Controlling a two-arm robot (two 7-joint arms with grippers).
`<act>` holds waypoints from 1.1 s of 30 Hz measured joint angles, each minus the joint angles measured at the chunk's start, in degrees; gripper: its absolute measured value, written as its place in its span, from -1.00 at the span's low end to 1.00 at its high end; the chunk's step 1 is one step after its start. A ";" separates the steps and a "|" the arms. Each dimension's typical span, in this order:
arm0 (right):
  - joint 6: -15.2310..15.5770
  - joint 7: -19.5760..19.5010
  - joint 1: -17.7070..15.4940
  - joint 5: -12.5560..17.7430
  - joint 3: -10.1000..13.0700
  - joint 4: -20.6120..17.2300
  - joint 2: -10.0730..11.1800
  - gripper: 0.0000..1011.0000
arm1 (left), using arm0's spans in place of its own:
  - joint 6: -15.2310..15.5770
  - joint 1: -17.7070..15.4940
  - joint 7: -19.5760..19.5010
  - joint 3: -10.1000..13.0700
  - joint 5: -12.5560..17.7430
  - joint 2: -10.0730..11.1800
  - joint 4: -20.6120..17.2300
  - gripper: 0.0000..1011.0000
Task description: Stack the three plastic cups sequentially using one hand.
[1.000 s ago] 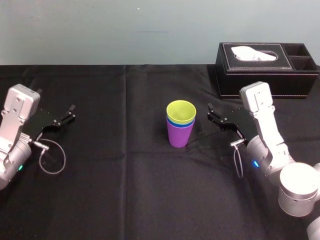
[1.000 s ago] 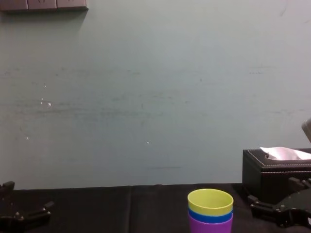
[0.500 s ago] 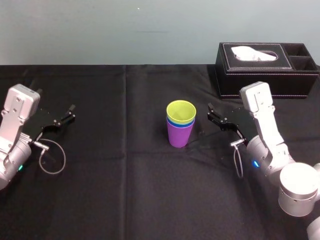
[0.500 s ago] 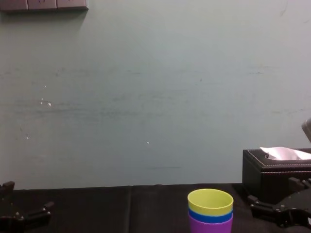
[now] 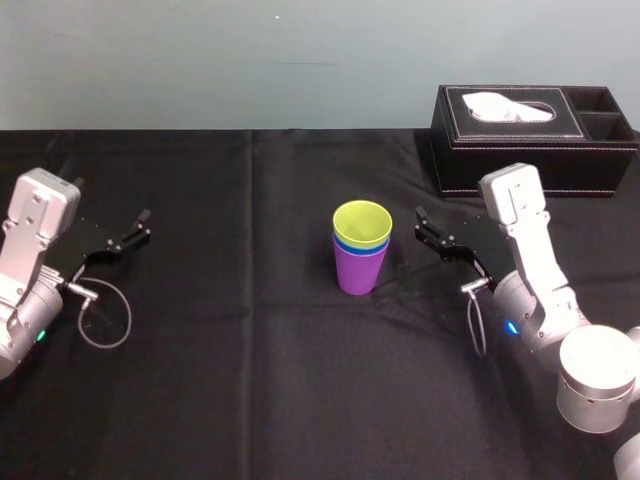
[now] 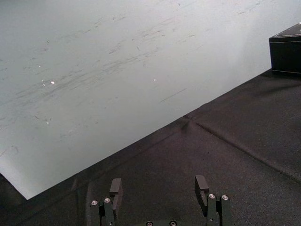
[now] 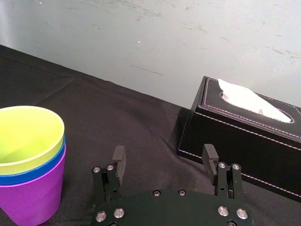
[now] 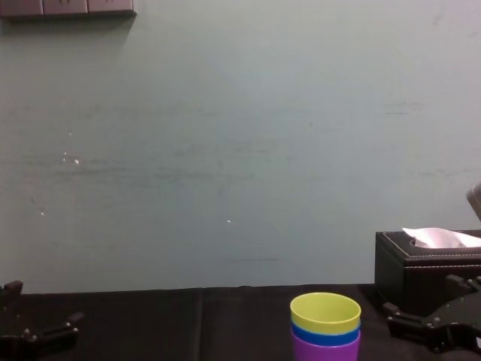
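**Cups nested, right claw empty beside the stack**

Head view, centre frame: purple cup (image 5: pixel 360 272) stands upright on the table (image 5: pixel 280 380). Blue cup (image 7: pixel 28 179) sits inside it, yellow-green cup (image 5: pixel 362 222) on top. Stacking looks done. Right claw (image 5: pixel 420 226) is just right of the stack, not touching, spread wide, empty; it is the nearer arm. Left claw (image 5: pixel 140 226) is at far left, released, idle. Tissue box (image 5: pixel 535 125) is upper right, behind.

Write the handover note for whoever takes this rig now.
Right gripper: open, empty, just right of the cups, not touching.
Left gripper: open, empty, parked at the table's left.
Cups: nested upright mid-table, purple cup at the bottom, blue cup in it, yellow-green cup on top.
Done: the stacking.
Left: probably only pulling the right arm back.
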 joint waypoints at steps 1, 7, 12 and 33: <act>0.00 0.00 0.00 0.00 0.00 0.00 0.00 0.98 | 0.00 0.00 0.00 0.00 0.00 0.00 0.00 1.00; 0.00 0.00 0.00 0.00 0.00 0.00 0.00 0.98 | 0.00 -0.01 0.00 0.00 0.00 0.00 0.00 1.00; 0.00 0.00 0.00 0.00 0.00 0.00 0.00 0.98 | 0.00 0.00 0.00 0.00 0.00 0.00 0.00 1.00; 0.00 0.00 0.00 0.00 0.00 0.00 0.00 0.98 | 0.00 0.00 0.00 0.00 0.00 0.00 0.00 1.00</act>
